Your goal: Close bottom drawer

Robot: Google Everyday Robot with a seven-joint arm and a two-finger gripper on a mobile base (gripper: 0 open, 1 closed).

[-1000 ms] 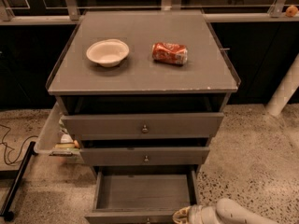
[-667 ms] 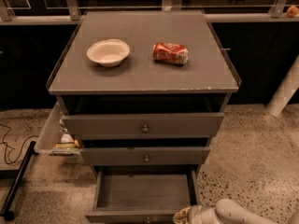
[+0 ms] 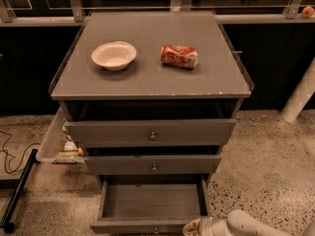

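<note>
The bottom drawer [image 3: 147,200] of the grey cabinet stands pulled far out, its plain grey box interior empty and its front edge along the bottom of the view. My gripper [image 3: 193,227] sits at the drawer front's right end, low in the view, at the tip of the white arm [image 3: 246,224] that comes in from the lower right. The two drawers above, the top drawer [image 3: 152,131] and the middle drawer [image 3: 153,164], each stick out slightly and carry a small round knob.
On the cabinet top [image 3: 147,77] stand a white bowl [image 3: 113,55] and a crushed red can [image 3: 179,56] lying on its side. A side bin [image 3: 59,141] with items hangs at the cabinet's left. A black bar and cable [image 3: 15,181] lie on the speckled floor at left.
</note>
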